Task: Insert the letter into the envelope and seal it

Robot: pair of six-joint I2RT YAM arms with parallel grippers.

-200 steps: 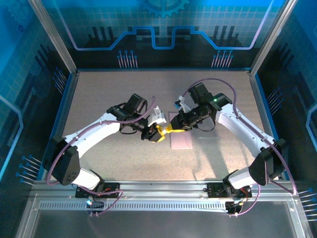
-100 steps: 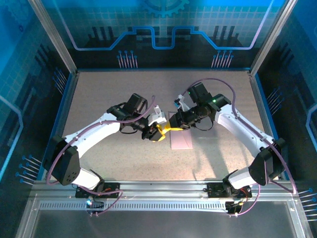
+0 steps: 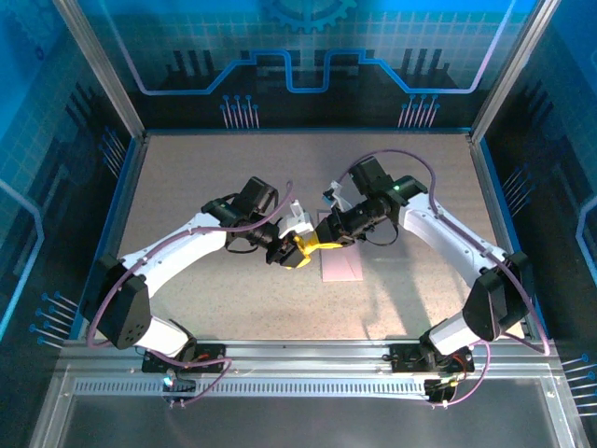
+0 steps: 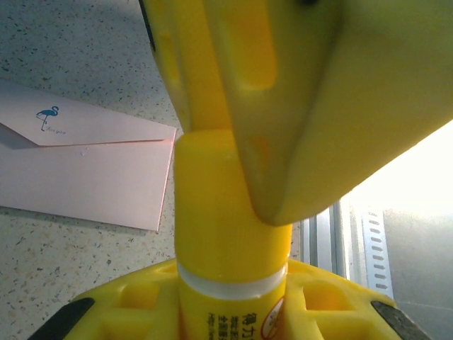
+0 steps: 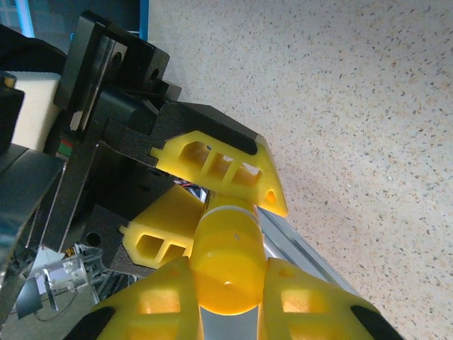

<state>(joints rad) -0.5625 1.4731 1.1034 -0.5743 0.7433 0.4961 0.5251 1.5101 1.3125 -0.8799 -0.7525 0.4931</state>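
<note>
Speckled tabletop (image 3: 205, 177) holds the envelope (image 4: 92, 170); left hand (image 3: 298, 250) and right hand (image 3: 324, 241) both grip one yellow glue stick (image 4: 226, 212)

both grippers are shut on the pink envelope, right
No. The left gripper and right gripper are both shut on the yellow stick, one at each end, not on the envelope. The pink envelope lies flat, apart from them. The left wrist view shows this.
</note>
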